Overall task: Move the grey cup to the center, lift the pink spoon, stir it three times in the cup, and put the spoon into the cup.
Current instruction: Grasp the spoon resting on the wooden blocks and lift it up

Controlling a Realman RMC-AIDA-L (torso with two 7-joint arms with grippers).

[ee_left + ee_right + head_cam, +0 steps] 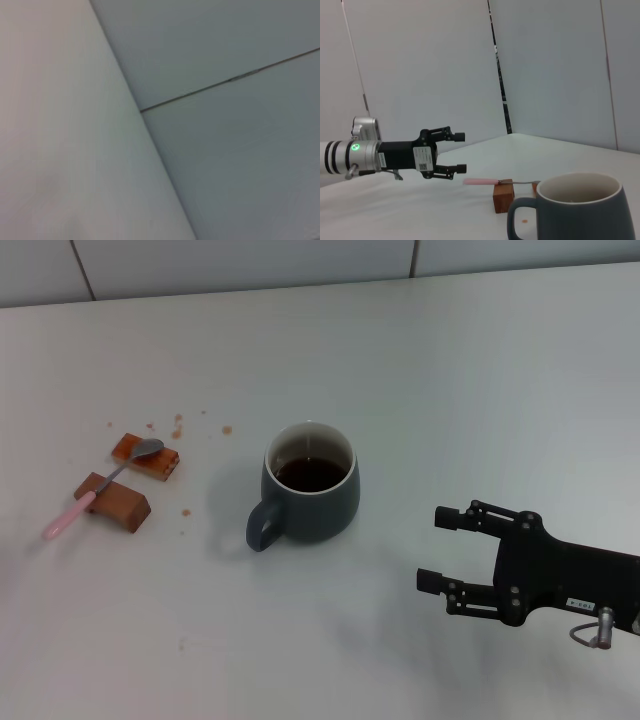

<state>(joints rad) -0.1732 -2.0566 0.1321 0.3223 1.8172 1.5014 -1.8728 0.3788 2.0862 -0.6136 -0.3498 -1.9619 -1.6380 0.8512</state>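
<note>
The grey cup (312, 495) holds dark liquid and stands upright near the table's middle, handle toward the front left. It also fills the near corner of the right wrist view (580, 210). The pink spoon (100, 490) lies across two brown blocks at the left, bowl on the far block. My right gripper (432, 548) hovers open and empty to the right of the cup, apart from it. My left gripper (461, 151) is outside the head view. The right wrist view shows it open in the air, just off the spoon's (485, 181) pink handle end.
The two brown blocks (112, 500) (146, 457) stand one behind the other under the spoon, with small brown crumbs (178, 426) scattered behind them. The white table (450, 390) ends at a tiled wall at the back. The left wrist view shows only bare table top and plain wall panels (225, 45).
</note>
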